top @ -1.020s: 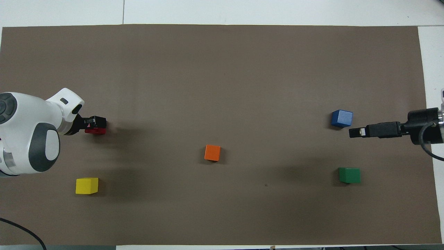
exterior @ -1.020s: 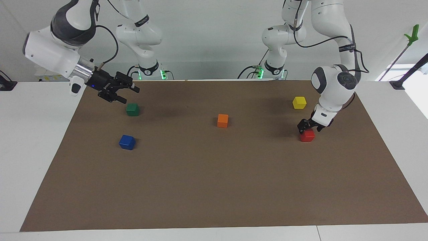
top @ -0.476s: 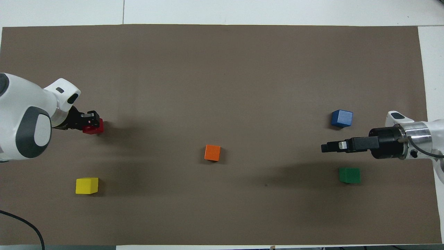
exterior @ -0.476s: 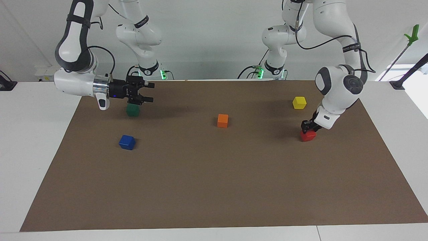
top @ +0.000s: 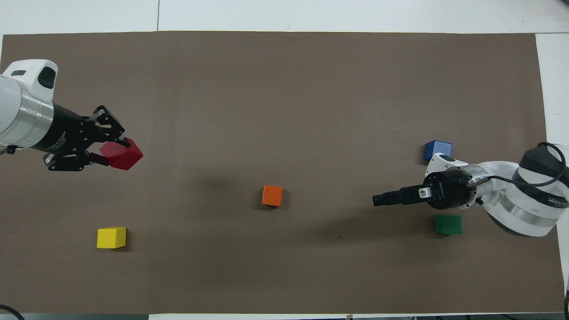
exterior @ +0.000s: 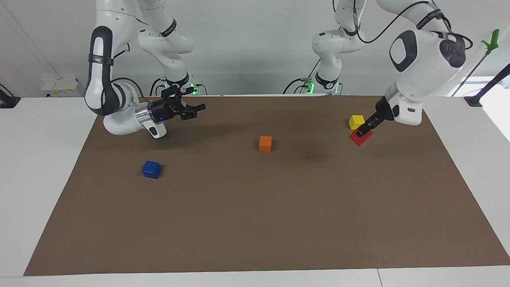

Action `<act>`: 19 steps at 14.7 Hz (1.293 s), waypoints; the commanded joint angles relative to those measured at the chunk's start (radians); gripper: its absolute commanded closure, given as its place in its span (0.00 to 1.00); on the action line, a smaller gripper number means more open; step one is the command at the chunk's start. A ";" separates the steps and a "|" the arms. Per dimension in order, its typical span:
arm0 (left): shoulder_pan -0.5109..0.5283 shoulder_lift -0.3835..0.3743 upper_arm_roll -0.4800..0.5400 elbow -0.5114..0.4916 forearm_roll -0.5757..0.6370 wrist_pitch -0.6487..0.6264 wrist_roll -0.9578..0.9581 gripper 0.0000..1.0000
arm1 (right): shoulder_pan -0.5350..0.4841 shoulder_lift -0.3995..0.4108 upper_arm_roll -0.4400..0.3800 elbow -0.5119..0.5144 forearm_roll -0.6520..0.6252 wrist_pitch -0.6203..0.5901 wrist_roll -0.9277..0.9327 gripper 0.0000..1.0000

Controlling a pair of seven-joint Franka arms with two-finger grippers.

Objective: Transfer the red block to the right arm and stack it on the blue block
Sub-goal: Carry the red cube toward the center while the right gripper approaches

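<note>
At lower left of the facing view, the small deep blue cube (exterior: 151, 169) sits bare on the brown table (exterior: 255, 223). Upper right, the left gripper (exterior: 363, 131) has its fingers clamped on the small bright red cube (exterior: 361, 137), lifted. Upper left, the right gripper (exterior: 194, 111) hangs spread, empty; handover and stacking remain.

You are in a robot lab. Two white robot arms (exterior: 107, 75) stand at one edge of a plain white tabletop (exterior: 40, 159), under a bare white wall (exterior: 247, 44). A brown mat (exterior: 255, 215) covers the tabletop, and small colored blocks (exterior: 265, 143) sit apart on the mat. Black cables (exterior: 382, 48) hang from the arms, and little green lights (exterior: 194, 88) glow at the arms' feet.
</note>
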 commanded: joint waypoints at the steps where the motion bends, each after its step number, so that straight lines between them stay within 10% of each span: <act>1: -0.009 -0.111 -0.083 0.001 -0.106 -0.045 -0.299 1.00 | 0.089 0.039 0.001 -0.022 0.137 -0.053 -0.063 0.00; 7: -0.017 -0.230 -0.350 0.012 -0.210 -0.023 -0.979 1.00 | 0.356 0.114 0.004 -0.059 0.544 -0.154 -0.143 0.00; 19: -0.052 -0.296 -0.358 -0.080 -0.377 0.101 -1.112 1.00 | 0.514 0.302 0.060 -0.019 0.716 -0.398 -0.255 0.00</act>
